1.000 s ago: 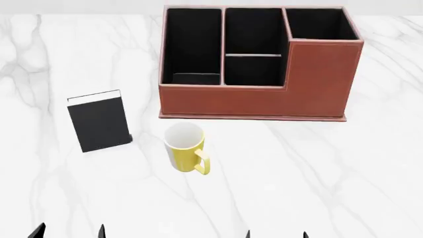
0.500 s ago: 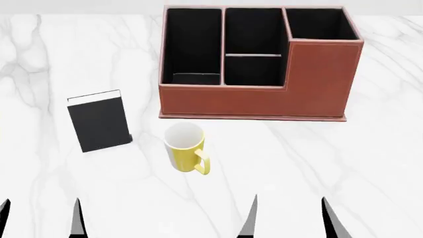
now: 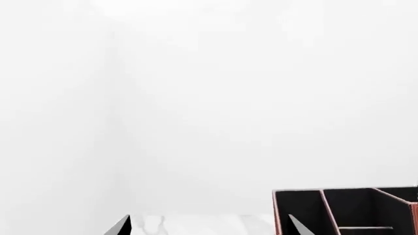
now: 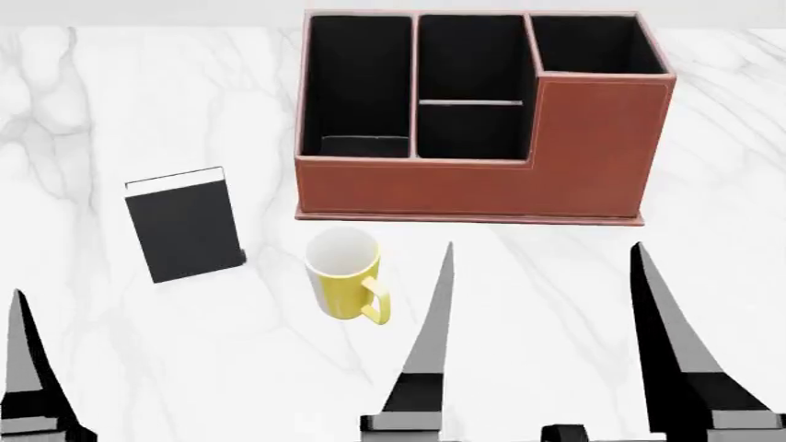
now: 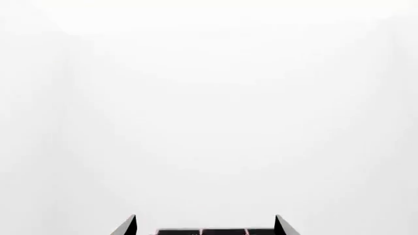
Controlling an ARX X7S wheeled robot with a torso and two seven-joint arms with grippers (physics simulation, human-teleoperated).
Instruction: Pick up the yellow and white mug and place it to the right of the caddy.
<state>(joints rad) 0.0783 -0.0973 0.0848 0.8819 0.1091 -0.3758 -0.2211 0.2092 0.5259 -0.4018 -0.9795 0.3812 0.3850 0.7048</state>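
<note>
While resting upright on the marble surface (image 4: 639, 304), yellow and white mug (image 4: 342, 273) just in front of the caddy (image 4: 481, 115), handle toward the camera. Right gripper (image 4: 543, 276) near it, jaws spread wide, holding nothing. Left gripper (image 3: 207, 226) likewise apart, clear of the black book (image 4: 183, 224).

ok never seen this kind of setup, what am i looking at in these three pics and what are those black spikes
It is a simulated two-armed robot. The head camera looks down on a marble table. The black spikes are its gripper fingers: the right gripper is open and empty; of the left gripper only one finger shows. The other two pictures come from cameras on the wrists, aimed mostly at a blank wall. On the table lie a yellow mug, a brown caddy and a black book. Nothing is held.
</note>
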